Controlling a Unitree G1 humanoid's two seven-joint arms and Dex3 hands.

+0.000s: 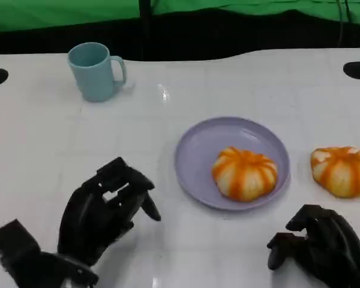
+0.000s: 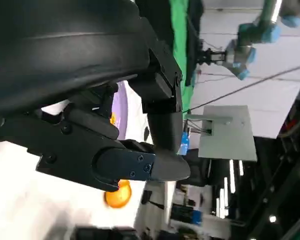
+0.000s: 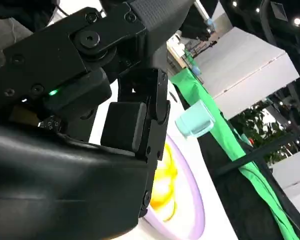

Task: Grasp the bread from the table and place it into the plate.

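Orange-striped bread already sits in the purple plate, so we'd call 1 bun done, while a 2nd bun lies on the white table just beside the plate's right edge and, going by the task, probably needs to go in too. Our right hand hovers near that loose bun with fingers curled in and nothing in them, and our left hand hangs left of the plate with fingers loosely bent and apart, holding nothing. Blue mug at the back is well apart from all this.
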